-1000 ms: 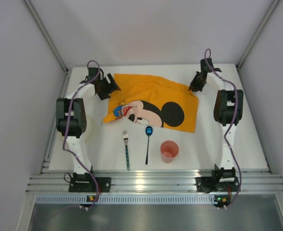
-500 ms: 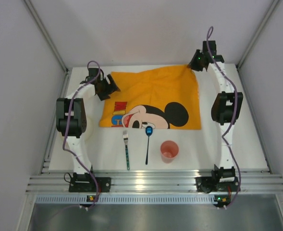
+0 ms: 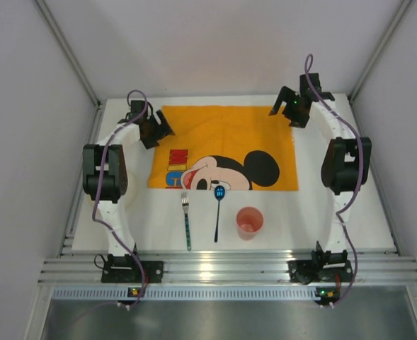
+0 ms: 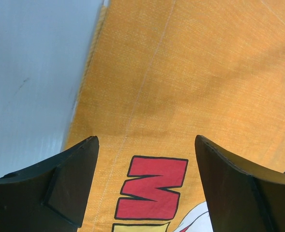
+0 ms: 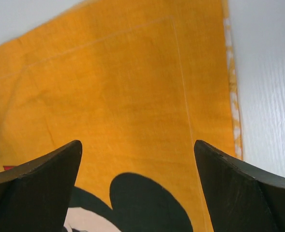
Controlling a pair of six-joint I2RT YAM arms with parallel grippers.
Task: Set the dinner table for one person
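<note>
**Mat is flat, the pieces are not yet arranged.**
You have the orange placemat spread flat on the far half of the dinner table. The left gripper and the right gripper hang over its far corners, fingers apart and holding nothing. The fork, spoon and pink cup wait at the mat's near edge. I judge that placing them is what remains.

Both arms are stretched far forward. The left arm is bent only slightly at the elbow, and the left gripper is angled inward and points down, jaws spread wide. The right arm runs up its own side, and the right gripper is turned inward, jaws equally wide apart.
</note>
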